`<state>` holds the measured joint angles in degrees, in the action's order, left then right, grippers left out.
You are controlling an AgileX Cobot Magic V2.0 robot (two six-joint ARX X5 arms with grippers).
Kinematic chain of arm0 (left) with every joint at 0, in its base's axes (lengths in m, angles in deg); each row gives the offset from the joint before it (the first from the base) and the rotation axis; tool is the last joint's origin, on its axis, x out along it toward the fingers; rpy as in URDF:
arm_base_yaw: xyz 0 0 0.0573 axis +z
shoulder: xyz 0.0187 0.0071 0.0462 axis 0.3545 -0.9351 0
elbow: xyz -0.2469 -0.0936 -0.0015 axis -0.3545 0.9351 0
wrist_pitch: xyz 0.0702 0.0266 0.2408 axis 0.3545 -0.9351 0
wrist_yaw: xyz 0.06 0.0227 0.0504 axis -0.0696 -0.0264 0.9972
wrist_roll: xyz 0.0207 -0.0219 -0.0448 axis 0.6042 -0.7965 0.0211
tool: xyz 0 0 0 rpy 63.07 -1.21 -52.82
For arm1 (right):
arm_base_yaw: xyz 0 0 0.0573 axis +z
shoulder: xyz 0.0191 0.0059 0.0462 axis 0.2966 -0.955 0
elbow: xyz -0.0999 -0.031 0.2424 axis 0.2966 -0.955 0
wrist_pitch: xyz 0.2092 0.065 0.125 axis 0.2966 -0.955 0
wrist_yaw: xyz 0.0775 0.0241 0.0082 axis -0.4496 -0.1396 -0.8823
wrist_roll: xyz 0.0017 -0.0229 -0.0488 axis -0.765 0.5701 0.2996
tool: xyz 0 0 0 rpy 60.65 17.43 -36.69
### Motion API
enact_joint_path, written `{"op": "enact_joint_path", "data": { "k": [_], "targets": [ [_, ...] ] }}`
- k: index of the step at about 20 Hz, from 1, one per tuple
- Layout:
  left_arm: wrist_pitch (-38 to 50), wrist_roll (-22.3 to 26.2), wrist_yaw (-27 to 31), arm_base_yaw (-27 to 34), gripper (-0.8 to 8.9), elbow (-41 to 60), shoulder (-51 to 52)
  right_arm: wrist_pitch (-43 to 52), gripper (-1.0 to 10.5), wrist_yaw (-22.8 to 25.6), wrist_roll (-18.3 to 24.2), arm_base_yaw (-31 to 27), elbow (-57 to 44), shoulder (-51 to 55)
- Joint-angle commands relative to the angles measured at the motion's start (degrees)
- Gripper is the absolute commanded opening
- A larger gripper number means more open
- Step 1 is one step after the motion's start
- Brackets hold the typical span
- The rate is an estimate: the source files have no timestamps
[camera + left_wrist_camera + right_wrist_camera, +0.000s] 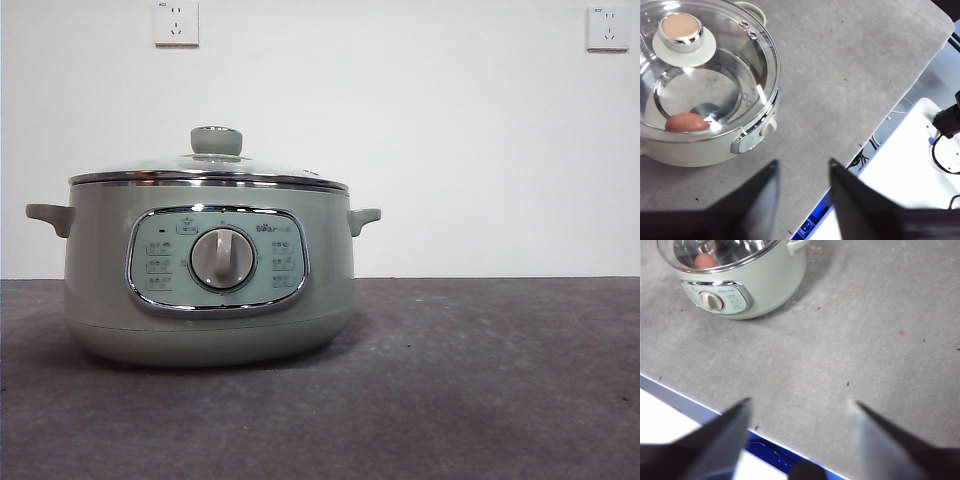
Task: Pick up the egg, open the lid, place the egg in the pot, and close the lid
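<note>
Looking down through the glass, the egg (pixel 686 122) lies on the shiny floor inside the pot (pixel 208 275), off to one side near the wall. The lid (pixel 208 170) sits square on the pot's rim, seated all round as far as the front view shows, with its pale knob (pixel 216 140) upright in the middle. The pot stands on the grey table (pixel 480 380), its dial (pixel 221 258) facing forward.

Neither arm has hold of anything. The left gripper (pixel 802 172) hangs above the table beside the pot, its jaws spread apart with only bare mat between them. The right gripper (pixel 797 412) hangs well away from the pot near the table's edge, jaws likewise parted and empty.

From how things lie, every step seems to be done: egg in, lid on. I'd judge this the tail end of the job, with nothing left to grasp. What remains, if anything, is for the arms to draw clear without nudging the knob or shifting the pot. The lid looks settled, so no correction seems called for.
</note>
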<state>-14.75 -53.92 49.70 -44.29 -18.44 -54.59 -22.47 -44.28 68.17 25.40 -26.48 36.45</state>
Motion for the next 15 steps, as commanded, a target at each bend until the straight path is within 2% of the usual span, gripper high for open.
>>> {"op": "enact_joint_path", "data": {
  "k": [1, 5, 15],
  "targets": [
    [-0.02, -0.35, -0.37, -0.04, -0.07, -0.33, 0.15, 0.02, -0.1, 0.2, -0.31, 0.07, -0.59, 0.07],
    [0.0, -0.35, -0.33, -0.04, -0.05, -0.31, 0.11, 0.04, 0.0, 0.24, -1.64, 0.07, -0.59, 0.07],
    [-0.44, -0.35, -0.17, -0.02, -0.04, -0.33, -0.79, 0.04, 0.0, 0.26, -1.6, 0.07, -0.57, 0.07]
  ]
}}
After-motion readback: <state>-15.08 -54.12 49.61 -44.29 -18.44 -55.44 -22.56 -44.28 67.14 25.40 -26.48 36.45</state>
